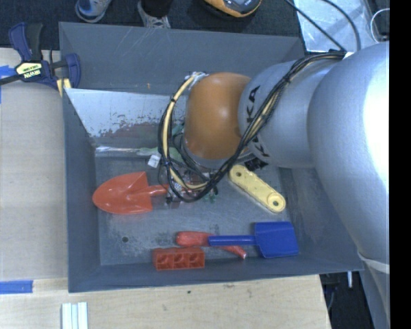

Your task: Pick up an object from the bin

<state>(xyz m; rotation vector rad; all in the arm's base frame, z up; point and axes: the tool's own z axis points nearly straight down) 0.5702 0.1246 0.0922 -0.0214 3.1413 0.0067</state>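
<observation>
The arm comes in from the right and bends down into the grey bin, its wrist capped by a rounded orange cover with black and yellow cables looping down its left side. Below that cover, near the middle of the bin floor, sits the gripper. It is mostly hidden by the wrist and the cables, so I cannot tell whether it is open or closed, or whether it has anything in it. The thing nearest to it is an orange toy spade, lying flat on the left part of the floor with its blade to the left and its handle pointing right, the handle end right at the gripper. Just to the right of the gripper a yellow handle lies slanted, partly under the arm. Nearer the front wall lies a blue toy shovel, its blade to the right and its shaft running left across a separate red toy. A red block with square holes lies just in front of that toy, close to the front wall.
</observation>
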